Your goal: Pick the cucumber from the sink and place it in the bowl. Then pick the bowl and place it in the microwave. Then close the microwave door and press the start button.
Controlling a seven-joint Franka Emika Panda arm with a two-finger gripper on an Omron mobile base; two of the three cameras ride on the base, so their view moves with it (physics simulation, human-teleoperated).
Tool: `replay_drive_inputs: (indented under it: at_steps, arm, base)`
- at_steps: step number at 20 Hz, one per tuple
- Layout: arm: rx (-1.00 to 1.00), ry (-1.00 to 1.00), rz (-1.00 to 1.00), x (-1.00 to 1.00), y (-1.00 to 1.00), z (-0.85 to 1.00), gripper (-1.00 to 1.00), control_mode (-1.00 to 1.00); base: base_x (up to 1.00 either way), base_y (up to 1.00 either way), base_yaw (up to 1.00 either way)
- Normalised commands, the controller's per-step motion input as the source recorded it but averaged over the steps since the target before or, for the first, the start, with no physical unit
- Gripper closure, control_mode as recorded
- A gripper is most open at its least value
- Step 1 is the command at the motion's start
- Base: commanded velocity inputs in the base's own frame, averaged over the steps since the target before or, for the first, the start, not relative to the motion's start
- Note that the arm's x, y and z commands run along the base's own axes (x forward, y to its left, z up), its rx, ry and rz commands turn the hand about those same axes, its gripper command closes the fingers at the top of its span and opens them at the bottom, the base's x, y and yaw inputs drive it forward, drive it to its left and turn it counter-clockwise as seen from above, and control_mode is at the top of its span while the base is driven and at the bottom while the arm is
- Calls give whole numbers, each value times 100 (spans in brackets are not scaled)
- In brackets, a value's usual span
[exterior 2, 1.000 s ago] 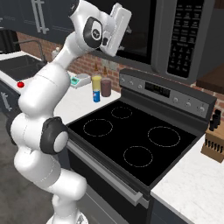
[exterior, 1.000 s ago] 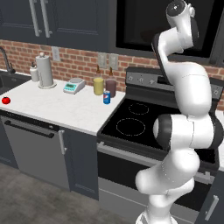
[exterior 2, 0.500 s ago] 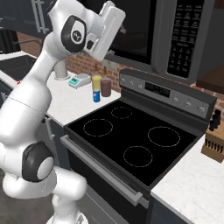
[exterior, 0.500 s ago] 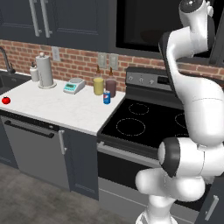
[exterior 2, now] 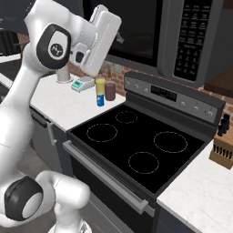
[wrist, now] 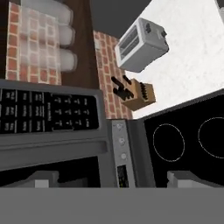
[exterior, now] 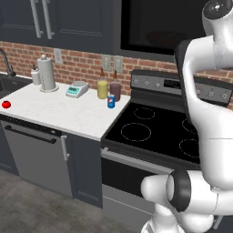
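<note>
Microwave (wrist: 52, 127) panel just ahead of open end effector (wrist: 111, 179)

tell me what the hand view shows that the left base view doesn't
Hand view alone: a silver toaster on the white counter, a wooden knife block by the brick wall, and the microwave's keypad.

Left base view alone: a red tomato, a paper towel roll, a kitchen scale, two bottles and a small blue can.

Both: the black stovetop with its ringed burners and the stove's control panel.
</note>
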Motion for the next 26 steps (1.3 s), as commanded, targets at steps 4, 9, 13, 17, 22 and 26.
replay_drive_inputs:
  at_steps: [4, 9, 13, 17, 22, 26]
  arm:
    - [-24, 26, 21, -89, -1, -12, -100, -100]
    - [-32, 23, 26, -78, -1, -23, -100, -100]
    - [-40, 17, 23, -78, 1, -4, -100, -100]
    - [-49, 20, 22, -62, 8, 0, -100, -100]
    - [-56, 21, 25, -59, 8, -10, 100, -100]
    - [-51, 13, 23, -47, 0, -26, 100, -100]
  base:
    - [0, 0, 0]
    - [0, 0, 0]
    - [0, 0, 0]
    - [0, 0, 0]
    - [0, 0, 0]
    - [0, 0, 0]
